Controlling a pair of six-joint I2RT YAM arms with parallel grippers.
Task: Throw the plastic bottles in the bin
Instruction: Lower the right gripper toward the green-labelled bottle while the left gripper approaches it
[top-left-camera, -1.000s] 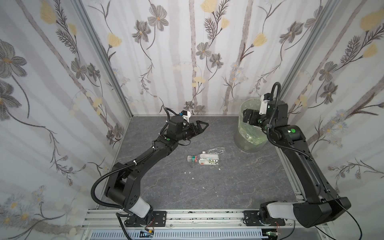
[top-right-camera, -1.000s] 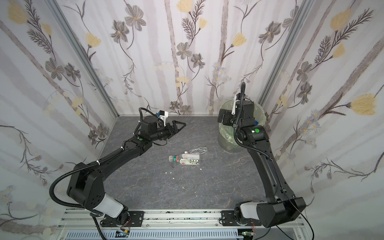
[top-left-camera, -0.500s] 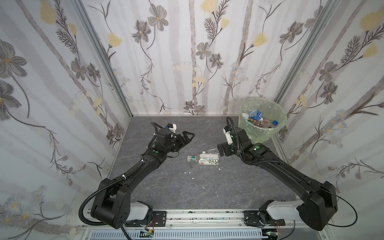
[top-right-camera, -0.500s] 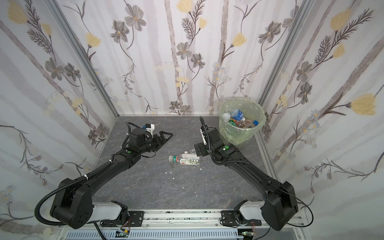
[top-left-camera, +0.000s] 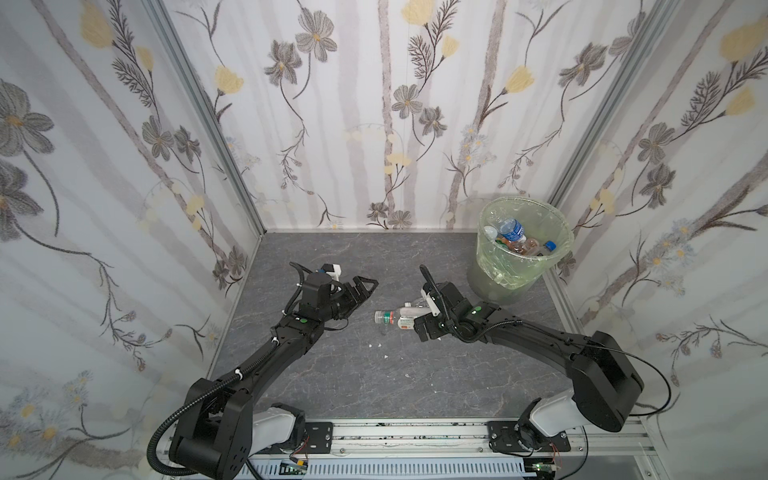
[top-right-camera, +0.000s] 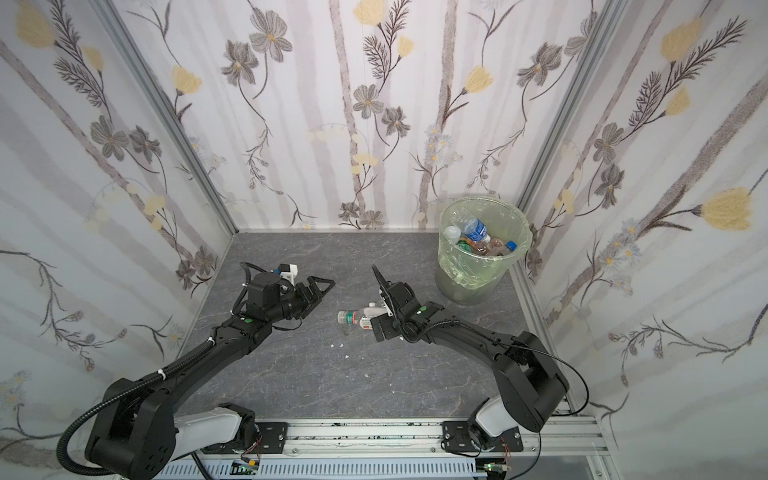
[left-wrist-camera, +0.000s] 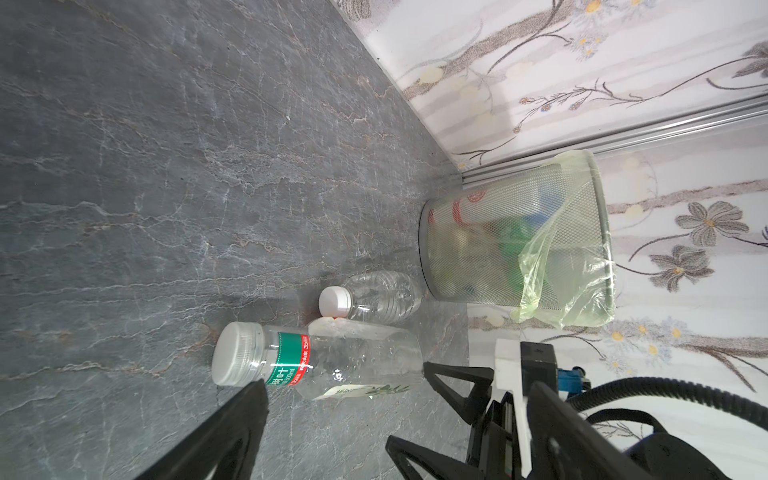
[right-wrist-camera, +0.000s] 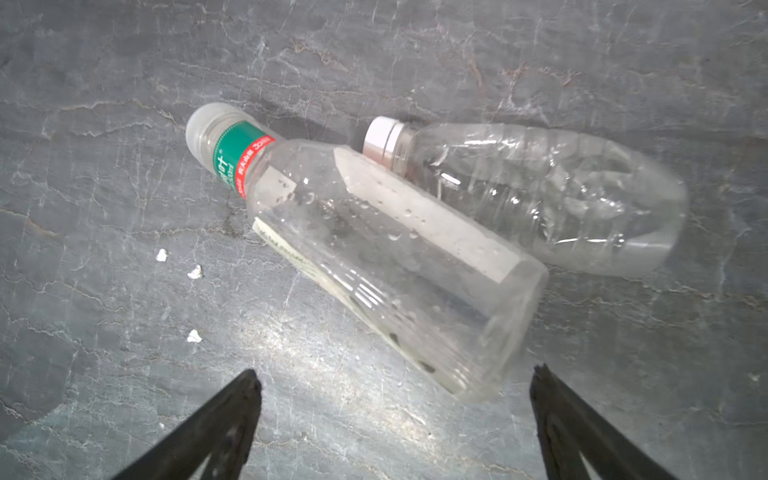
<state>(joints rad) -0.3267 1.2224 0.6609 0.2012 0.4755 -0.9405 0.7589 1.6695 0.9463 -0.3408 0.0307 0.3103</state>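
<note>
Right fingers (right-wrist-camera: 232, 415) gape wide just short of the green-banded bottle (right-wrist-camera: 374, 257), apparently lined up to grasp it where it lies on the desk (top-left-camera: 353, 374) touching a clear bottle (right-wrist-camera: 540, 195), while left fingers (left-wrist-camera: 237, 419), also apart, hang clear beside and the part-filled bin (top-left-camera: 498, 286) stands near.

Three walls (top-left-camera: 374, 124) papered in pale stripes with grey and yellow flowers enclose a dark grey, marble-veined floor (top-left-camera: 353, 386) — evenly lit. Aluminium posts (top-left-camera: 232, 174) mark the back corners; a metal rail (top-left-camera: 415, 434) runs along the front edge.
</note>
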